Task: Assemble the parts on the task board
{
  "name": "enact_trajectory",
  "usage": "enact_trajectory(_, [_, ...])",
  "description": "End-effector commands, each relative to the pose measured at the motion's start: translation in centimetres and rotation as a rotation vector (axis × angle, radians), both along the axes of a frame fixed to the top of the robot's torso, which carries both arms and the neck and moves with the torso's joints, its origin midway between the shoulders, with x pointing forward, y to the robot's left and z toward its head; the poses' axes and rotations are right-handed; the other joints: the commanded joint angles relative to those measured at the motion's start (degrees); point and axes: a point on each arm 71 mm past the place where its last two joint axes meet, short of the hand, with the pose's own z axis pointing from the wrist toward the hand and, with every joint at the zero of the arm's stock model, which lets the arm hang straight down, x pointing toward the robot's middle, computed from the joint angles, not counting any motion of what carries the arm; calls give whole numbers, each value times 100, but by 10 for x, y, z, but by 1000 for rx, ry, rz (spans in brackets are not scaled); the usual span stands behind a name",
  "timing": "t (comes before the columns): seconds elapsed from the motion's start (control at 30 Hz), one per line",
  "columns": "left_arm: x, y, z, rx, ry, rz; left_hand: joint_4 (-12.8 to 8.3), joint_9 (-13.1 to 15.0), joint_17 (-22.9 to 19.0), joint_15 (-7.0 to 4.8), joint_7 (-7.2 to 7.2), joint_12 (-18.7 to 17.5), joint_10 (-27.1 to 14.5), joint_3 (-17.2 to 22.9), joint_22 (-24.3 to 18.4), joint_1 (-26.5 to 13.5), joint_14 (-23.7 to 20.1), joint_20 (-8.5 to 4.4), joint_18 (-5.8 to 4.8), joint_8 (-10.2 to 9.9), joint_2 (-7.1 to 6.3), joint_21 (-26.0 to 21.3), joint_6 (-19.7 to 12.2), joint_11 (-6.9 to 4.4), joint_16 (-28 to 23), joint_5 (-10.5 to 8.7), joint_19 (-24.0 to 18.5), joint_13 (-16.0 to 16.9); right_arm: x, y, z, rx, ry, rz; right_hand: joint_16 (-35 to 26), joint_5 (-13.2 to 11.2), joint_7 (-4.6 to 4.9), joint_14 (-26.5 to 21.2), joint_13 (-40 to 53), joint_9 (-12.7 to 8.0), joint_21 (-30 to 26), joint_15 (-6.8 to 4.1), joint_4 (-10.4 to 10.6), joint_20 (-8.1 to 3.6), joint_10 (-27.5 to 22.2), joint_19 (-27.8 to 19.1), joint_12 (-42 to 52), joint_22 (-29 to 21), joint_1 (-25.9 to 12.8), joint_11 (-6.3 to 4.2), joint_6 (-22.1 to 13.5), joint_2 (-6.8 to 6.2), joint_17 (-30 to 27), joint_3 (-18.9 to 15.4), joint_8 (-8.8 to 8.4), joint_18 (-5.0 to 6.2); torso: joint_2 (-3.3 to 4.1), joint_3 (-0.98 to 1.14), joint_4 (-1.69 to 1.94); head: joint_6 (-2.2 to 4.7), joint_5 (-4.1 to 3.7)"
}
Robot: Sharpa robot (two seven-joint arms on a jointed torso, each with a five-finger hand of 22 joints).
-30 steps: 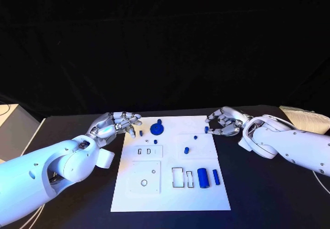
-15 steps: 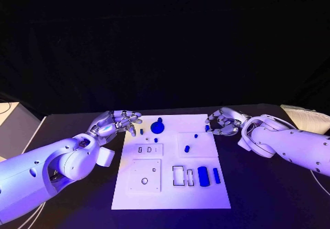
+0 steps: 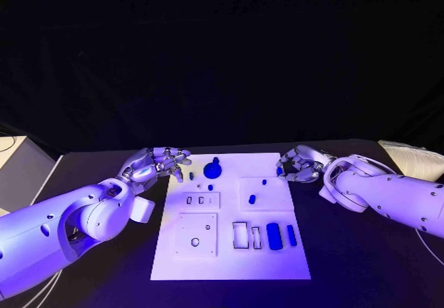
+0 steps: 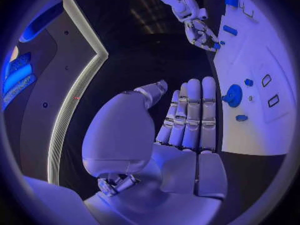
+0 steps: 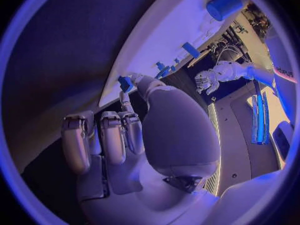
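Nearest on the task board [image 3: 231, 269]: a blue cylinder [image 3: 274, 235] and slimmer bar [image 3: 291, 235], well short of both hands. Farther up, a round blue part [image 3: 213, 171] lies just beside the left hand [image 3: 157, 164]. That hand hovers at the board's far left corner, fingers [image 4: 194, 115] straight and pressed together, holding nothing. Right hand [image 3: 301, 163] at the far right edge pinches a small blue piece [image 5: 125, 83] between thumb and fingertip; other fingers curled. Piece's shape hard to make out, mostly hidden.
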Motion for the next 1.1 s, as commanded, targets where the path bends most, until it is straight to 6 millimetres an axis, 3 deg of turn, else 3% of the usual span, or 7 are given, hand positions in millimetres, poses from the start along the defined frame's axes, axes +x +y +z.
enact_trajectory(0.03, [-1, -2, 1, -12, -8, -16, -22, 7, 8, 20, 11, -34, -22, -6, -8, -16, 36, -2, 82, -4, 38, 21, -18, -1, 26, -20, 22, -8, 0, 1, -2, -13, 8, 6, 20, 21, -9, 585, 1460, 8, 27, 24, -1, 21, 544, 600, 21, 1506, 2, 7, 50, 54, 1460, 50, 33, -82, -1, 2, -4, -8, 3])
enact_trajectory(0.43, [-1, -1, 1, -10, -6, -14, -18, 7, 9, 23, 17, -36, -32, -3, -8, -19, 36, 0, 81, -5, 47, 22, -22, 3, 27, -20, 23, -9, 0, 1, -3, -14, 10, 5, 25, 19, -70, 589, 1491, 31, 27, -32, 12, -24, 576, 600, 54, 1506, -14, -44, 189, 167, 1474, 161, 117, -82, 2, 0, 3, -18, -1])
enact_trajectory(0.7, [0, 0, 1, -9, -5, -12, -16, 6, 9, 25, 20, -38, -36, -3, -9, -20, 36, 1, 81, -7, 50, 22, -25, 5, 27, -20, 23, -9, 2, 2, -1, -8, -19, -4, 24, 26, -118, 589, 1493, 53, 27, -80, 24, -65, 578, 600, 57, 1506, -40, -82, 273, 252, 1474, 229, 180, -82, -1, 1, -12, -29, 29])
enact_trajectory(1.1, [0, 0, 0, -7, -4, -10, -12, 3, 11, 30, 34, -41, -50, -4, -9, -27, 36, 4, 81, -17, 50, 24, -43, 14, 29, -20, 24, -10, 3, 1, 7, 18, -133, -58, 32, 13, -245, 594, 1507, 152, 27, -193, -21, -172, 593, 600, 72, 1506, -69, -196, 497, 394, 1497, 322, 410, -82, -8, 5, -3, -33, 29])
